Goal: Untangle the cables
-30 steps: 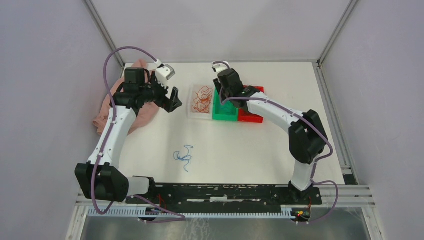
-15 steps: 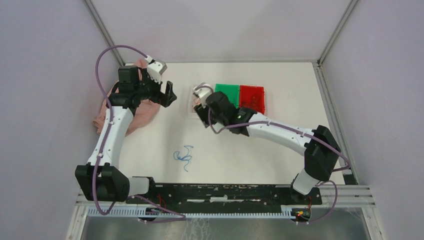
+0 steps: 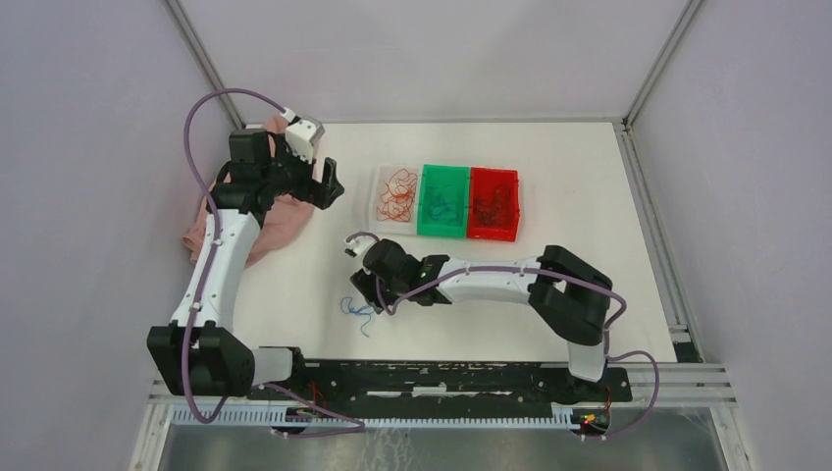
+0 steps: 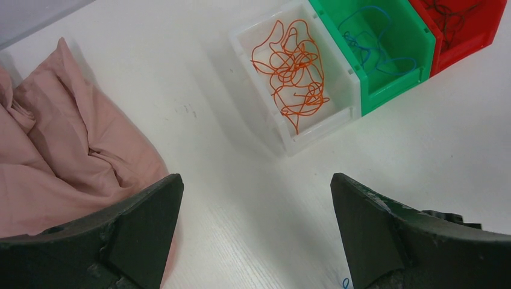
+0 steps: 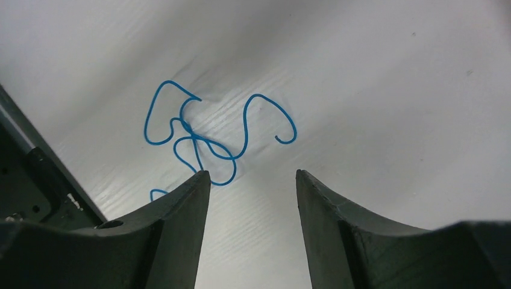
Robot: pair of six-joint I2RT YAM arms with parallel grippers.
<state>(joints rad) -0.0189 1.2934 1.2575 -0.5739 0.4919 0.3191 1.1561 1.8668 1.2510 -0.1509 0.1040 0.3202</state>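
Observation:
A loose tangle of blue wire (image 3: 359, 309) lies on the white table near the front; it fills the right wrist view (image 5: 199, 135). My right gripper (image 3: 369, 291) (image 5: 252, 174) hangs open and empty just beside and above it. Orange-red wires (image 3: 396, 192) (image 4: 292, 66) lie in a clear bin, blue wires (image 3: 443, 204) (image 4: 373, 42) in a green bin, dark wires (image 3: 491, 204) in a red bin. My left gripper (image 3: 327, 186) (image 4: 256, 183) is open and empty at the back left, left of the bins.
A pink cloth (image 3: 265, 218) (image 4: 66, 150) is bunched at the back left, under my left arm. The clear bin (image 4: 289, 141), green bin (image 4: 395, 90) and red bin (image 3: 494, 234) stand in a row at the back centre. The black base rail (image 3: 442, 378) runs along the near edge.
My right arm swung from the bins down and left to the blue tangle near the front. My left gripper shifted slightly left and back.

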